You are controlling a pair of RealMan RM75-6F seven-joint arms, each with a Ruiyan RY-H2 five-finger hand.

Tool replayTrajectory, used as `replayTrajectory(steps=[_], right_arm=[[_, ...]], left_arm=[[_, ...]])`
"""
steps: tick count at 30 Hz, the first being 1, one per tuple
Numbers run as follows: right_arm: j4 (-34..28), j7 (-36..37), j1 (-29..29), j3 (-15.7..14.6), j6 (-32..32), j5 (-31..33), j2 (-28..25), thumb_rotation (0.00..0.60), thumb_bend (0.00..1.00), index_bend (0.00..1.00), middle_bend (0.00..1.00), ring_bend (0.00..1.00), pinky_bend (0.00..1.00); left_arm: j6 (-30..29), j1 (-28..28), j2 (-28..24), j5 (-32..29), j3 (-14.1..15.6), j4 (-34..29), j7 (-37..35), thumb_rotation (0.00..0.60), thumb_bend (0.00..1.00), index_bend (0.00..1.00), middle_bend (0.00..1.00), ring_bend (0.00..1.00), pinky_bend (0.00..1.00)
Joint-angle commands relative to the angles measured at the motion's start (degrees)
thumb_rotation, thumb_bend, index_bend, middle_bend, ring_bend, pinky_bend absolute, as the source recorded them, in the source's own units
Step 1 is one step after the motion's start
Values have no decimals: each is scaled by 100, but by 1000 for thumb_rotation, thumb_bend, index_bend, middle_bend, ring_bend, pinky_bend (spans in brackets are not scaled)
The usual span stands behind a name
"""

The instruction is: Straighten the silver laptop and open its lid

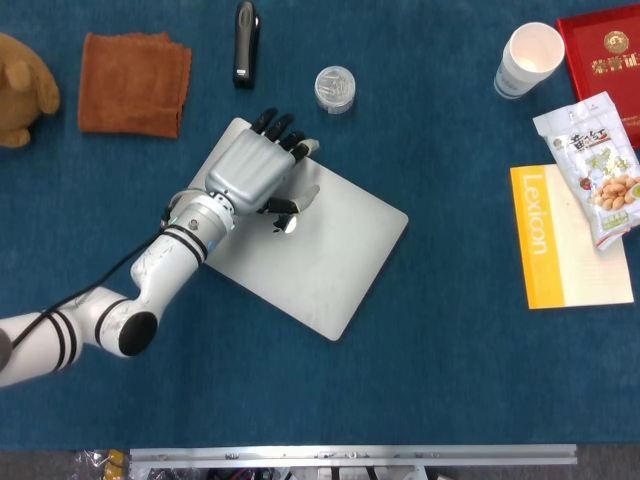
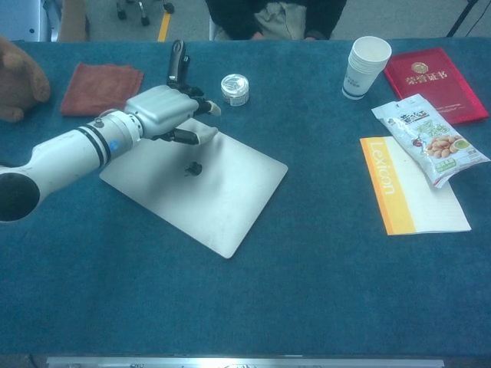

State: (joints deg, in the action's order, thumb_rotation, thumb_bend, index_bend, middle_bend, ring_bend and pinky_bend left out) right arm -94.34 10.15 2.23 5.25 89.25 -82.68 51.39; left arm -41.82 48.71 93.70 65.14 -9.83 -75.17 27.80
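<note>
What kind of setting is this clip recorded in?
Probably an office or lab desk: blue cloth-covered table with a silver laptop, stapler and Lexicon book, and chair wheels behind in the chest view.

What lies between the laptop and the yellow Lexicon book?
Nothing: between the laptop and the book only bare blue tablecloth shows, clearest in the head view.
</note>
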Motion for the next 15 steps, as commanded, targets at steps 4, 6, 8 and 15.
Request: replayTrajectory(steps=[4,6,8,15], right_arm=[[5,-3,17,7,14,27,-11,600,268,0,20,0,61],[5,-2,23,10,17,40,-14,600,268,0,20,0,61],[5,-2,26,11,17,48,-15,600,268,0,20,0,60],[-3,-20,23,17,12,48,-10,600,268,0,20,0,60]], left_arm=[[46,131,153,-273,97,417,181,0,364,135,188,0,0],[51,148,198,-360,124,553,204,0,364,135,189,0,0],[69,159,224,-433,144,649,204,0,364,135,194,0,0],[54,179,274,-565,257,884,266,0,364,135,204,0,0]])
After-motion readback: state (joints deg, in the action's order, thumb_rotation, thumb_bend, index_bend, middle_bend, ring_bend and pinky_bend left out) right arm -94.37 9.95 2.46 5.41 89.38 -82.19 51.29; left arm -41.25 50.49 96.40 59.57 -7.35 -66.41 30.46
